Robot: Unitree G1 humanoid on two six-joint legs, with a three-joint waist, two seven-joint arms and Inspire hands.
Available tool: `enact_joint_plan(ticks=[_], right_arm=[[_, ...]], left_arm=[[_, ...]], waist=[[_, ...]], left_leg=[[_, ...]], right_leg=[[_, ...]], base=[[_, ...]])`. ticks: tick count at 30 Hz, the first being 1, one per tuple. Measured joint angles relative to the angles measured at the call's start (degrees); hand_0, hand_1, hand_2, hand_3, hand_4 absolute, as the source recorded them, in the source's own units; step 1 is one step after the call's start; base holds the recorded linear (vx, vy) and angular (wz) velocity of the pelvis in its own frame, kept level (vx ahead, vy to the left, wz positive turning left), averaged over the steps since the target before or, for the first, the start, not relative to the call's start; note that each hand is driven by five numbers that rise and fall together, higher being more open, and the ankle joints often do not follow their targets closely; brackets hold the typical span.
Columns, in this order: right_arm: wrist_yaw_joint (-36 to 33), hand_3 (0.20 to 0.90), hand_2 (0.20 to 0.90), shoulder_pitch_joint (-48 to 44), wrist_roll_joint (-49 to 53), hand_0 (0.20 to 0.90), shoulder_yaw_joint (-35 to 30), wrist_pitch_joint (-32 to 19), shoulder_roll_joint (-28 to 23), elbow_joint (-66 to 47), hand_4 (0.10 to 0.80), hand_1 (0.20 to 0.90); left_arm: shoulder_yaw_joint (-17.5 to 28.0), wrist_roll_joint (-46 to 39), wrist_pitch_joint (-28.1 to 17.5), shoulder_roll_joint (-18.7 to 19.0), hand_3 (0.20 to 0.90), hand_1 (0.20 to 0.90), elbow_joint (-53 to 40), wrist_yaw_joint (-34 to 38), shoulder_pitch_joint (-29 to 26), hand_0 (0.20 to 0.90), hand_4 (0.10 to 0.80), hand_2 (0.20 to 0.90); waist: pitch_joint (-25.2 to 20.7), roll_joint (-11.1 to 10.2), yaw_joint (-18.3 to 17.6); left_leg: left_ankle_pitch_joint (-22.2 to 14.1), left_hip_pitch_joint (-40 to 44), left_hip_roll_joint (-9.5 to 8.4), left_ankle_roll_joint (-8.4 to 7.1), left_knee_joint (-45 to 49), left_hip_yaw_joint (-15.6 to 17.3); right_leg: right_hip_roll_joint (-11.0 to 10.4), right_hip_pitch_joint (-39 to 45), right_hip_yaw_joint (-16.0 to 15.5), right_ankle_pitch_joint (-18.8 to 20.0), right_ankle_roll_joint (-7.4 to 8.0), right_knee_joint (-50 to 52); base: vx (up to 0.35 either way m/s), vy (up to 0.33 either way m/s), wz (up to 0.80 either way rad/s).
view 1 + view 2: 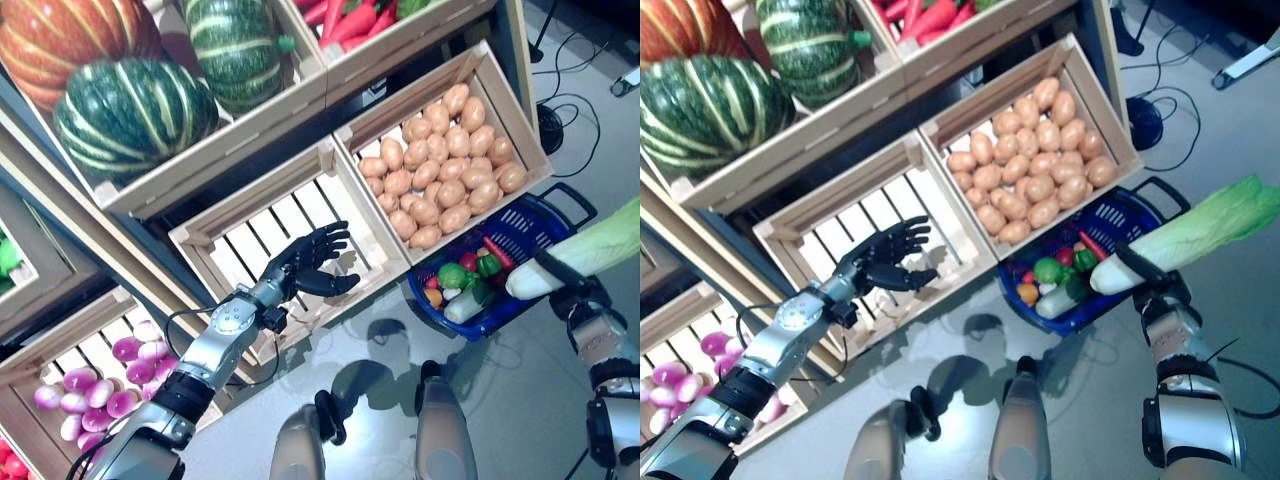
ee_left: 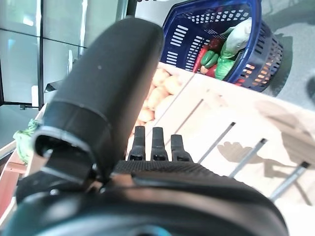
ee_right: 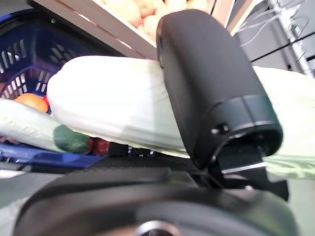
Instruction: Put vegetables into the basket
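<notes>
The blue plastic basket (image 1: 520, 235) stands on the floor under the stand's potato crate. In it lie a long white-and-green vegetable (image 1: 462, 306), green peppers (image 1: 452, 275), a red pepper (image 1: 497, 252) and an orange one (image 1: 433, 296). My right hand (image 1: 1158, 287) is shut on a long pale green cabbage (image 1: 1200, 232), held with its white stem end over the basket. Its wrist view shows the thumb (image 3: 211, 88) over the cabbage (image 3: 108, 108). My left hand (image 1: 305, 262) is open above a bare slatted crate (image 1: 235, 235), holding nothing.
The wooden stand (image 1: 300, 110) with several crates fills the left and top. The potato crate (image 1: 490, 75) overhangs the basket's far side. Black cables (image 1: 570, 110) lie on the grey floor beyond the basket.
</notes>
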Motion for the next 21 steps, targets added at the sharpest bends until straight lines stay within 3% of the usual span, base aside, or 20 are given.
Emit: enact_joint_plan(ticks=[1, 2, 3, 4, 10, 15, 16, 17, 21], right_arm=[[0.0, 0.3, 0.3, -0.52, 0.03, 0.3, 0.27, 0.0, -0.49, 0.33, 0.4, 0.3], [0.0, 0.3, 0.3, -0.78, 0.01, 0.3, 0.26, 0.0, -1.09, 0.59, 0.4, 0.3], [0.0, 0.3, 0.3, -0.82, 0.01, 0.3, 0.26, 0.0, -1.34, 0.69, 0.4, 0.3], [-0.02, 0.3, 0.3, -1.14, 0.0, 0.3, 0.28, 0.01, -1.97, 1.43, 0.4, 0.3], [-0.06, 0.3, 0.3, -4.72, 0.06, 0.3, 2.05, 0.71, -2.6, 4.04, 0.4, 0.3], [0.08, 0.3, 0.3, -8.67, 0.14, 0.3, 3.43, 2.43, -3.72, 4.48, 0.4, 0.3], [0.12, 0.787, 0.787, -9.2, 0.22, 0.787, 4.06, 2.49, -3.83, 4.54, 0.725, 0.787], [0.24, 0.9, 0.9, -9.77, 0.29, 0.9, 4.41, 2.51, -3.87, 4.55, 0.8, 0.9], [2.71, 0.9, 0.9, -11.51, 2.53, 0.9, 4.53, 3.09, -4.05, 4.75, 0.8, 0.9]], left_arm=[[-0.36, -0.78, 0.0, 0.58, 0.9, 0.9, -0.08, 0.3, -0.28, 0.9, 0.8, 0.9], [-0.93, -1.45, 0.0, 1.54, 0.9, 0.9, -0.23, 0.7, -0.93, 0.9, 0.8, 0.9], [-0.95, -1.76, 0.0, 1.78, 0.9, 0.9, -0.34, 0.97, -1.01, 0.9, 0.8, 0.9], [-1.01, -2.35, 0.0, 1.83, 0.9, 0.9, -0.39, 2.02, -0.99, 0.9, 0.8, 0.9], [-1.87, -2.48, 0.0, 1.91, 0.9, 0.9, -2.22, 4.28, -1.73, 0.9, 0.8, 0.9], [-2.66, -4.63, -0.17, 2.19, 0.9, 0.9, -4.01, 5.07, -2.75, 0.9, 0.8, 0.9], [-2.66, -4.63, -0.28, 2.18, 0.9, 0.9, -4.19, 5.14, -3.0, 0.9, 0.8, 0.9], [-2.66, -4.64, -0.54, 2.21, 0.9, 0.9, -4.41, 5.29, -3.18, 0.9, 0.8, 0.9], [-2.75, -4.65, -0.85, 2.2, 0.9, 0.9, -4.54, 5.1, -4.39, 0.9, 0.8, 0.9]], waist=[[0.12, -0.04, 0.41], [0.76, -0.63, 0.64], [1.02, -0.8, 0.71], [1.3, -0.73, 0.96], [3.59, 0.03, 1.34], [4.63, 1.55, 1.21], [4.66, 1.65, 1.24], [4.67, 1.66, 1.33], [4.85, 1.89, 1.27]], left_leg=[[-1.16, -2.29, 0.25, 0.47, 2.99, -0.34], [-2.56, -4.09, 0.22, 0.87, 6.51, -0.32], [-3.18, -4.88, 0.17, 0.88, 8.06, -0.5], [-4.7, -7.25, -0.07, 0.69, 11.66, -1.45], [-7.9, -15.54, -0.26, 1.05, 22.03, -3.42], [-10.82, -21.97, -0.03, 0.3, 30.74, -5.59], [-11.3, -23.09, 0.04, -0.14, 32.22, -6.22], [-11.69, -24.04, 0.13, -0.23, 33.32, -6.64], [-12.3, -26.65, 0.15, -0.89, 36.05, -8.13]], right_leg=[[-0.92, -2.24, -0.21, -0.66, -0.29, 3.28], [-2.43, -4.71, -0.13, -2.41, -1.56, 7.94], [-2.89, -5.65, 0.02, -3.17, -1.6, 9.68], [-3.84, -8.0, 0.57, -4.72, -0.26, 12.91], [-5.64, -16.71, 2.72, -9.01, -0.75, 24.46], [-6.62, -23.05, 3.95, -13.25, -1.2, 34.16], [-6.69, -24.09, 4.11, -14.03, -1.18, 35.9], [-6.77, -25.0, 4.17, -14.67, -1.47, 37.17], [-7.19, -27.29, 4.03, -16.36, -2.17, 40.69]], base=[[-0.117, 0.024, -0.04], [-0.02, 0.022, 0.03], [-0.056, 0.035, 0.11], [-0.053, 0.045, 0.07], [-0.11, 0.048, 0.14], [-0.09, 0.012, 0.12], [-0.083, -0.007, 0.1], [-0.059, -0.006, 0.08], [-0.049, -0.02, 0.1]])
